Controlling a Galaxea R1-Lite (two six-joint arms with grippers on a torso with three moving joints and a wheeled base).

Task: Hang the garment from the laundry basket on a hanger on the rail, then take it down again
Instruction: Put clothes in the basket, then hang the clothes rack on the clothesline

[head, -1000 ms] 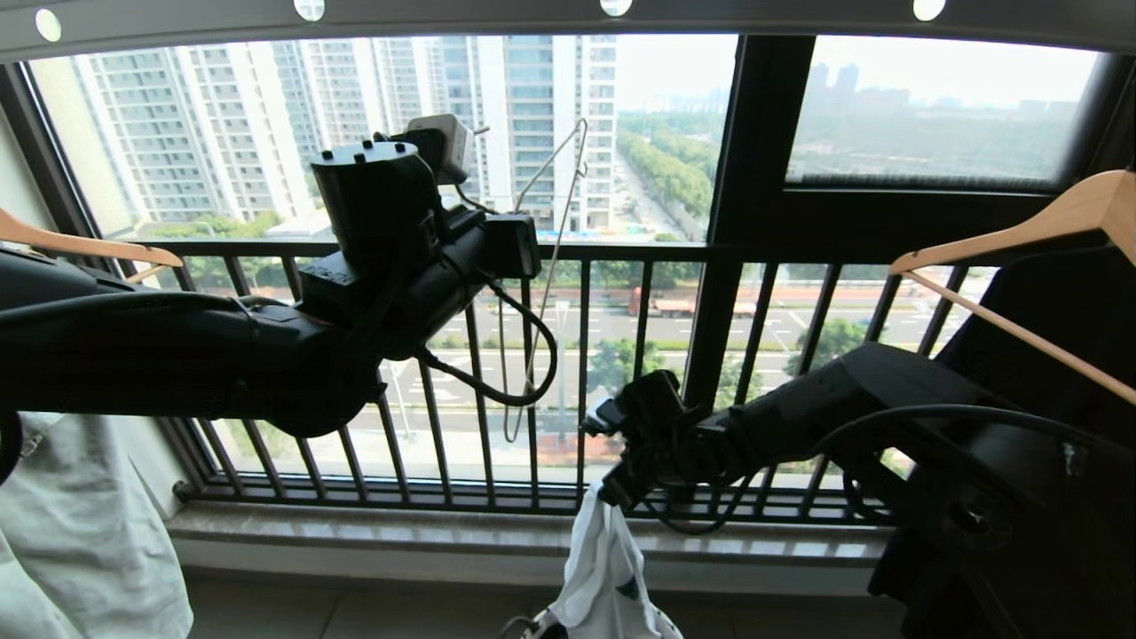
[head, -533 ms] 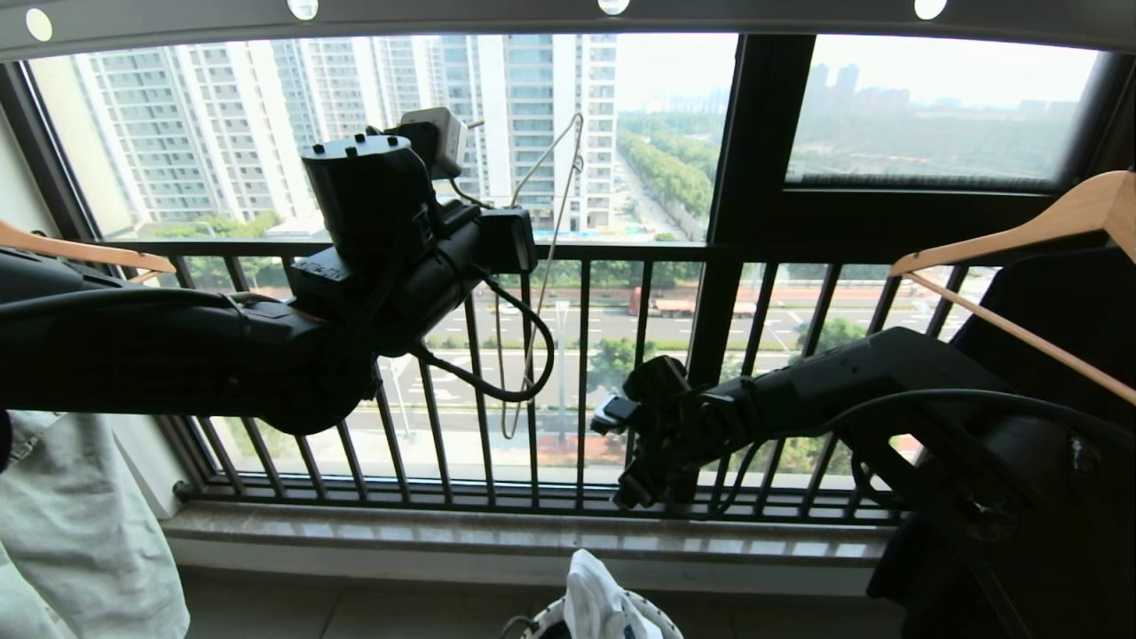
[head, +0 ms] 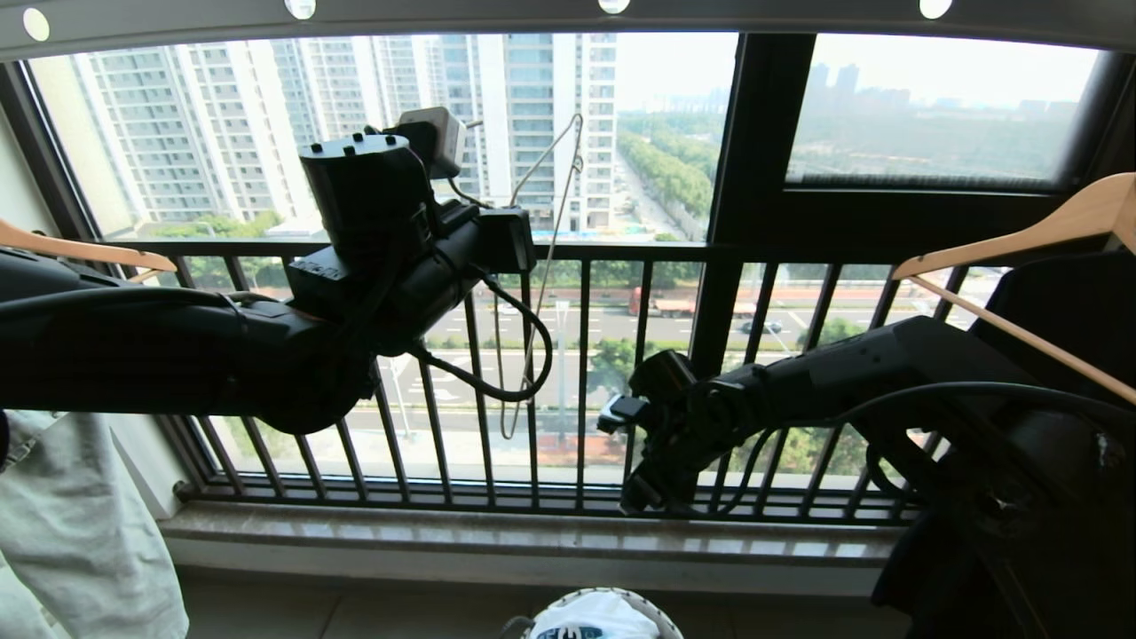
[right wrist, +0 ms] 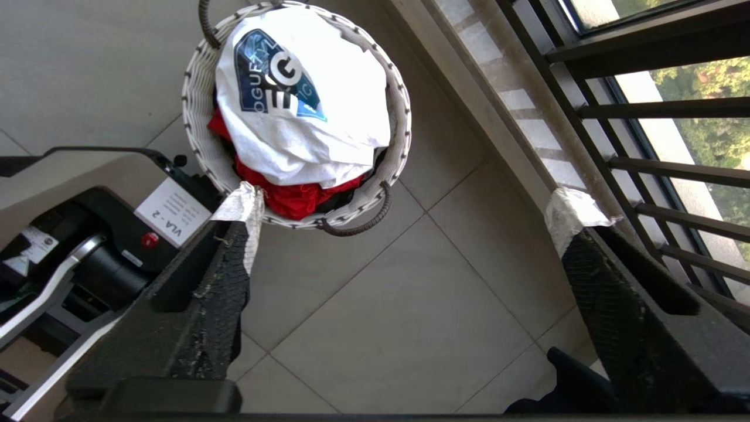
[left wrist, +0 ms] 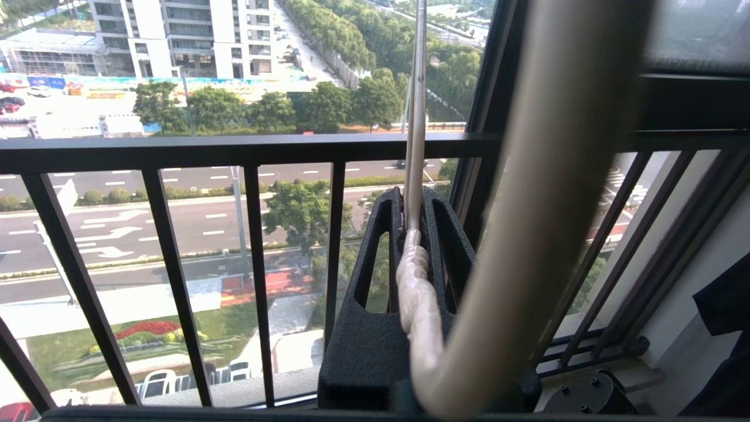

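Holding the wire hanger [left wrist: 417,146] by its twisted neck, the left gripper [left wrist: 410,228] has its jaws pinched on it in front of the black railing [head: 577,373]. The right gripper [right wrist: 404,234] hangs with jaws spread wide and empty above the laundry basket [right wrist: 193,117], where the white T-shirt [right wrist: 304,99] lies bunched over a red garment [right wrist: 293,196]. For the pick-up, we judge it best to descend straight and pinch one high fold.

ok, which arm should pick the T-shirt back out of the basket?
Right. Its hand is open and empty above the white T-shirt; the left hand is shut on the wire hanger.
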